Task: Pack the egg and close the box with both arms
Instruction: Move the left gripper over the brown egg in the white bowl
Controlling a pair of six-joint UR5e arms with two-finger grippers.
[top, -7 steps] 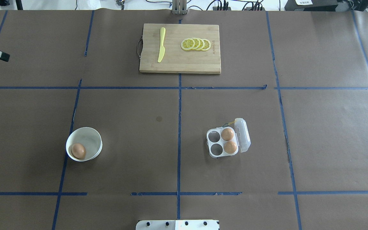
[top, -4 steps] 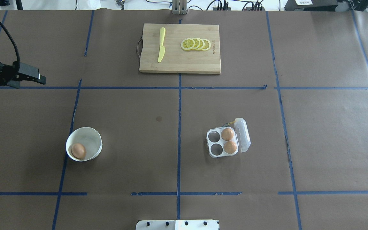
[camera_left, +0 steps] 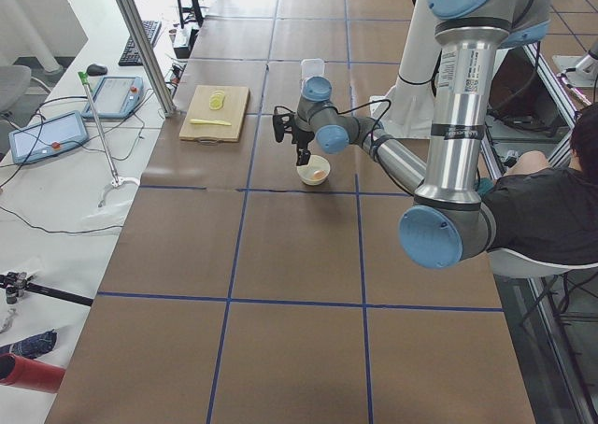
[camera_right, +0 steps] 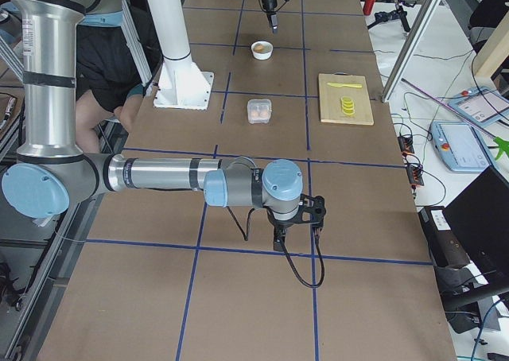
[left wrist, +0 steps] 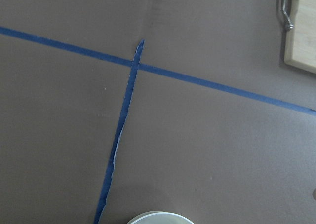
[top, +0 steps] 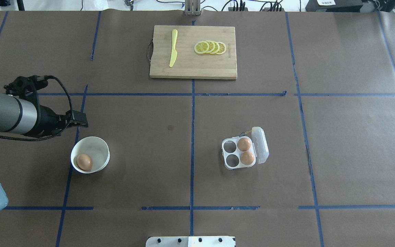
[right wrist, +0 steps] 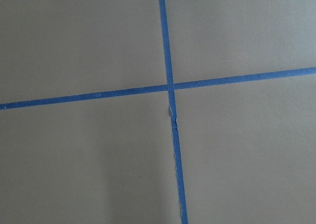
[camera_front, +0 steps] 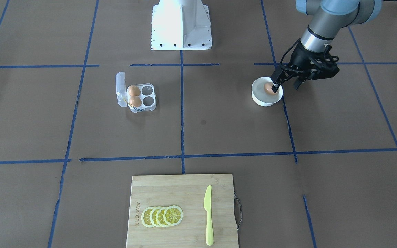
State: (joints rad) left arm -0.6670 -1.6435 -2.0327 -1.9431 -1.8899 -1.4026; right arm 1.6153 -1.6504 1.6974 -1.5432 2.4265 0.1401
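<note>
Two eggs (camera_front: 133,91) sit in the box (camera_front: 147,105), in the cells next to its open lid (camera_front: 120,86); that's the front view. Across the tabletop (camera_front: 219,131), the third egg (camera_front: 269,89) lies in a white bowl (camera_front: 266,102), and the left pincer (camera_front: 285,88) hovers close above it, fingers spread wide, gripping nothing.

From overhead, the left arm (top: 9,115) reaches in from the edge, its pincer showing just beyond the bowl's far rim. The box is well apart, on the other half. Far back, a cutting board (top: 193,68) carries a yellow knife (top: 173,48) and lemon slices (top: 210,47).

From the right end, the right pincer (camera_right: 296,232) hangs high over the tabletop, well away from the box. It is spread open.
</note>
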